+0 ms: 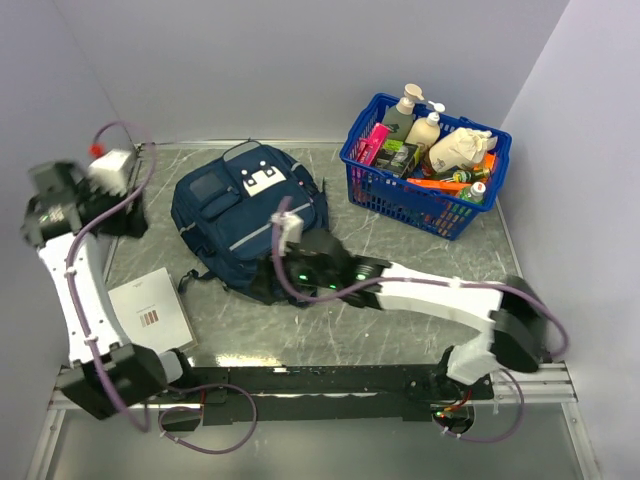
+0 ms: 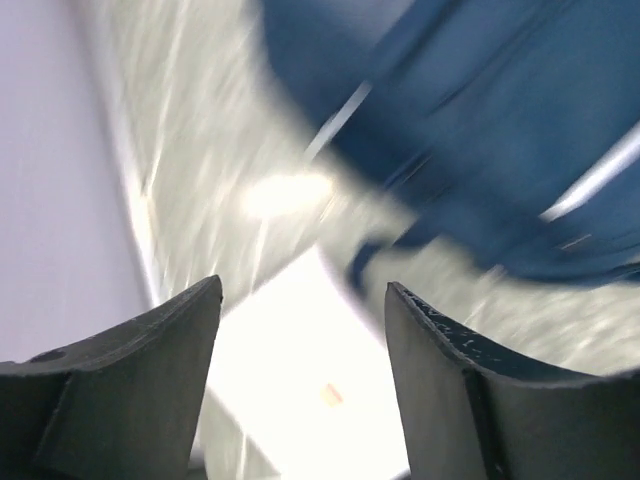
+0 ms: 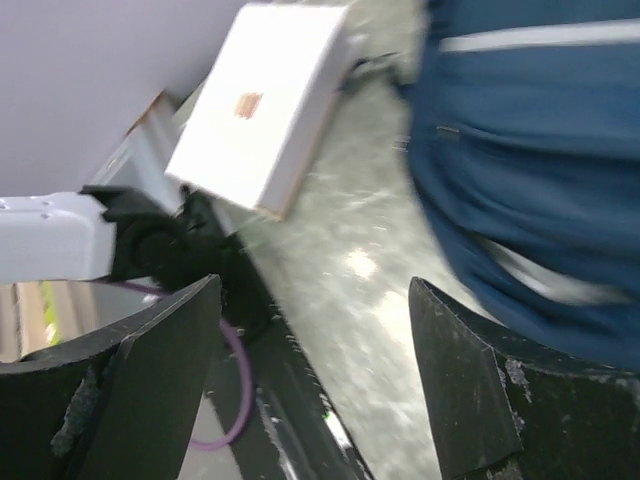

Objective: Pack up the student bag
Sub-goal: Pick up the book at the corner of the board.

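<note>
Bag [image 1: 240, 215]: navy, lies flat on worktop [image 1: 300, 335], left of centre, towards the far side. White patch faces up near its far end.

Basket [image 1: 365, 182]: blue, far right corner, full of bottles and packets, well apart from bag.

White box [image 1: 150, 312]: flat on worktop, near left, just beside the bag's near-left corner.

Left arm [image 1: 70, 270]: raised along the left wall, its tip hangs left of the bag. Left jaws spread, nothing between them. Wrist view is blurred; it shows bag [image 2: 500, 130] above and box [image 2: 300, 385] below the gap.

Right arm [image 1: 440, 295]: stretched left across the near worktop, wrist at the bag's near edge. Right jaws spread, nothing held. Wrist view shows bare worktop in the gap, bag [image 3: 530, 150] to one side, box [image 3: 265, 100] beyond. Cannot tell whether a finger touches the fabric.
</note>
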Robot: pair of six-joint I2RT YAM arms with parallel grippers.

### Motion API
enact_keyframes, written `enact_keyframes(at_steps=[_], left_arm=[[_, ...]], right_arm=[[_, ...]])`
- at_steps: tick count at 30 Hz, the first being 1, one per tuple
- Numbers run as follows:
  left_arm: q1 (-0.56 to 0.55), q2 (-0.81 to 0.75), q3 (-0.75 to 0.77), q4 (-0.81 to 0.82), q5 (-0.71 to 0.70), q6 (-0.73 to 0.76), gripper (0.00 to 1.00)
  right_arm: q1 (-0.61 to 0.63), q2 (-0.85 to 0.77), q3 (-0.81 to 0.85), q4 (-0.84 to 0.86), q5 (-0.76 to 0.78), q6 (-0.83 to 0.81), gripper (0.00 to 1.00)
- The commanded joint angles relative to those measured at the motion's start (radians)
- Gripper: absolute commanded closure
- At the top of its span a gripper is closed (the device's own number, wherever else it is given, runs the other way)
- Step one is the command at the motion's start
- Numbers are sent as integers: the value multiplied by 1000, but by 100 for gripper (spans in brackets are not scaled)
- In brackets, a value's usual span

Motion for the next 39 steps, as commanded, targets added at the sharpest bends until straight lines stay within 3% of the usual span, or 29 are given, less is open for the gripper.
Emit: enact_keyframes(at_steps=[1,3,9,17,29,39], left_arm=[[280,-77,-139,-150,-42,177,31],[412,-108,-223,-184,-48,251,33],[619,-200,-386,-179,-55,372,37],[747,-141,-518,-120,-54,478,39],[761,-84,-705,91,-103,468,41],[755,59,-755,129,1,507,48]], right_arm=[[21,218,178,28,-210,-35,16],[22,284,258,38,-281,-23,16],[30,495,399,51,-430,34,20],[44,659,540,40,-497,48,25],[86,875,746,-31,-540,33,27],[80,981,850,-89,-539,36,28]])
